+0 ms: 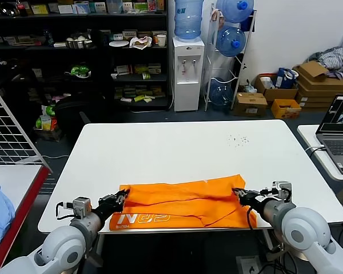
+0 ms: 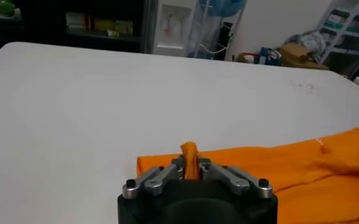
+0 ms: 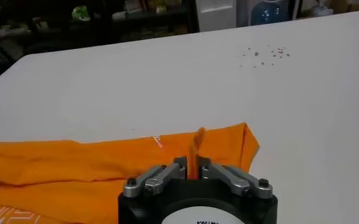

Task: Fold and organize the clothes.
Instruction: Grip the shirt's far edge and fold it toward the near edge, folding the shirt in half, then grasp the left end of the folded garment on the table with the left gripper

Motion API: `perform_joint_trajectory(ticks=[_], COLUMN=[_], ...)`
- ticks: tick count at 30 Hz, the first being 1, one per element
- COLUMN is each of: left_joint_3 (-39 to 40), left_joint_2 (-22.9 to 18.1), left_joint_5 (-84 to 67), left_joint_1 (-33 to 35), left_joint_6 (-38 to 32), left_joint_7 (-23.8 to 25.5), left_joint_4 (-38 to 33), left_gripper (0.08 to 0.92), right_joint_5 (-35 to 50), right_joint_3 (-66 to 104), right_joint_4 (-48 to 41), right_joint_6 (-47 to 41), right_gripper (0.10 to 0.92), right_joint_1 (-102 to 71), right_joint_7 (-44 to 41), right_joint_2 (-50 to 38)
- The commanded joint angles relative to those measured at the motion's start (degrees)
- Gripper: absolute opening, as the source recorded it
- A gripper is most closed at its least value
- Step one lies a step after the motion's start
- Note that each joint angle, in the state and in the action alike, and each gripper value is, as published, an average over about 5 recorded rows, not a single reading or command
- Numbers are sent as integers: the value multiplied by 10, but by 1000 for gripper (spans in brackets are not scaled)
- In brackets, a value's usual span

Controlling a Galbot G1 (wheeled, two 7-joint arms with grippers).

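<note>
On the near edge of the white table lies the orange T-shirt, long axis running left-right between both arms. Left gripper is closed on the shirt's left end, right gripper closed on its right end; fabric pinched in each. Shirt sits just fwd of both.
</note>
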Motion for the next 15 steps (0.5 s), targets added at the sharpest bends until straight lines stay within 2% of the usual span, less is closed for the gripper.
perform_joint_trajectory(ticks=[1,8,15], left_joint_3=[-13,-39,-62], left_joint_2=[2,-8,-53], left_joint_5=[9,19,51], left_joint_1=[21,63,115], left_joint_6=[2,-4,-21], left_joint_7=[-6,-8,-12], left_joint_4=[-3,0,3], left_gripper=[343,551,750], right_joint_5=[-1,-16,-22], right_joint_3=[8,10,10], right_joint_4=[5,-4,-6], right_joint_6=[-3,-1,0], right_gripper=[404,612,811], right_joint_1=[-10,-9,-14], right_joint_7=[-1,-6,-7], right_joint_2=[-4,1,10])
